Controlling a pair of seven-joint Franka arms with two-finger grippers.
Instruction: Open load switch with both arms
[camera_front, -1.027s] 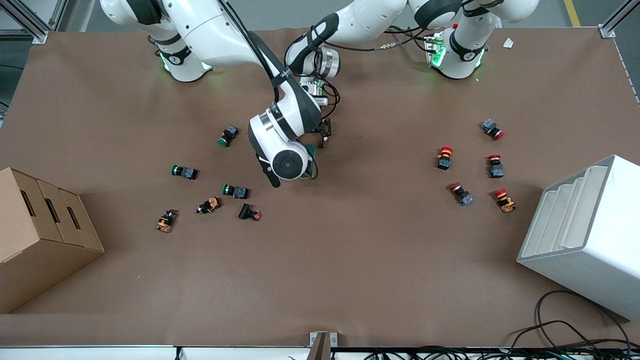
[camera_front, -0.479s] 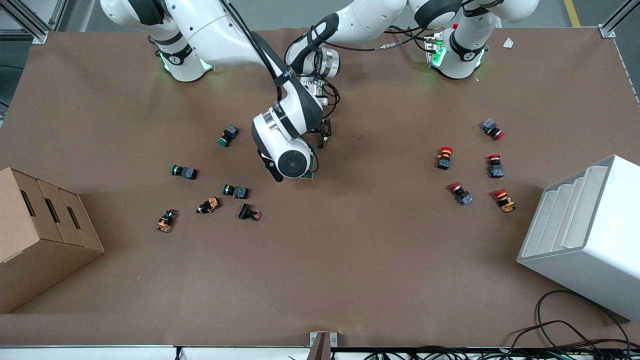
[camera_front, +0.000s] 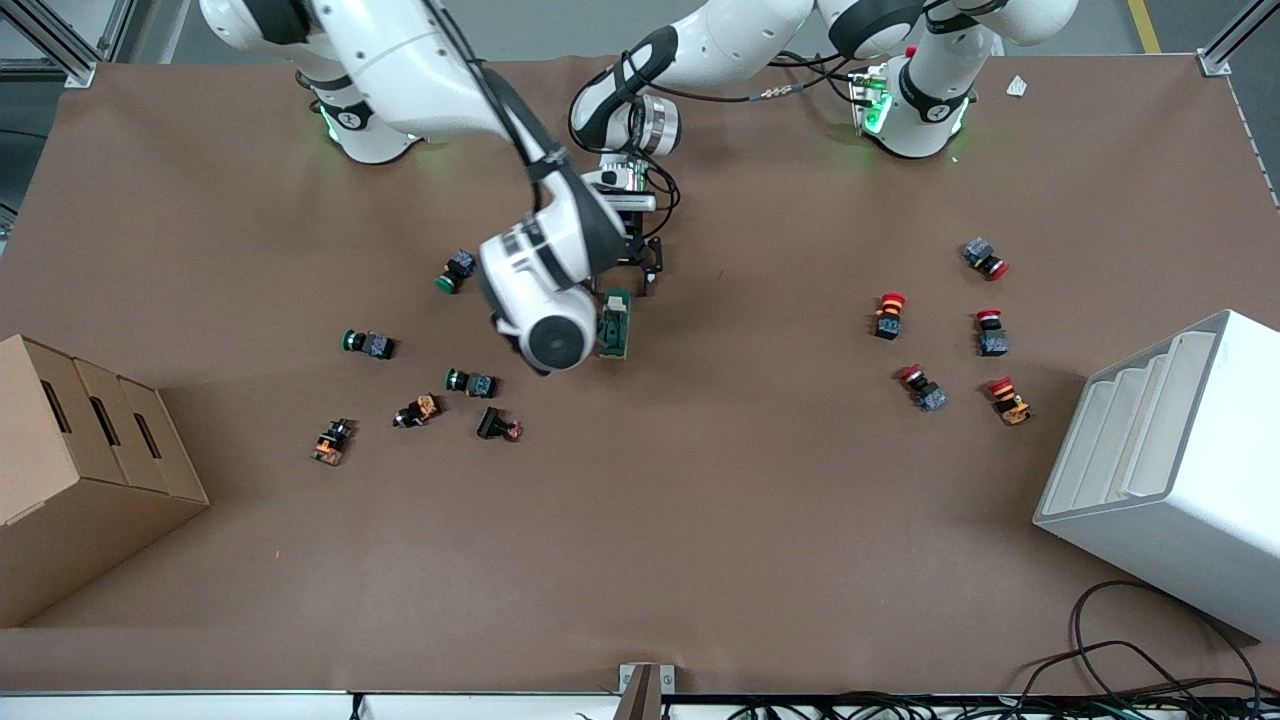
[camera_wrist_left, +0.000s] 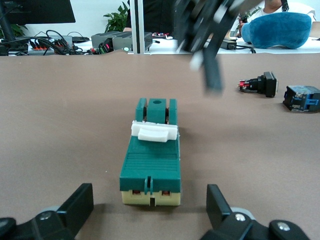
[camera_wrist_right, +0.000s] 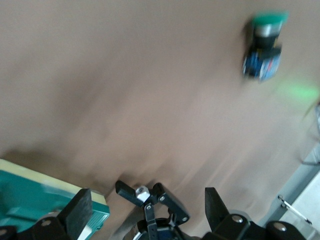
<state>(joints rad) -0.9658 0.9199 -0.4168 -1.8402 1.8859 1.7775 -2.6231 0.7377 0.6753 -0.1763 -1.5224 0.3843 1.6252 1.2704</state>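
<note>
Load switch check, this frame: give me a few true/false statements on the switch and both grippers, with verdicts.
1. The load switch lies flat on the table. True.
2. The left gripper is shut on the switch. False: its fingers are spread wide, the switch lies between them, untouched.
3. The right gripper holds the switch in the air. False: its fingers are open and empty; the switch shows at the edge of its view, on the table.
4. The switch's white toggle sits toward one end of the green body. True.
5. A green-capped button lies toward the right arm's end from the switch. True.
</note>
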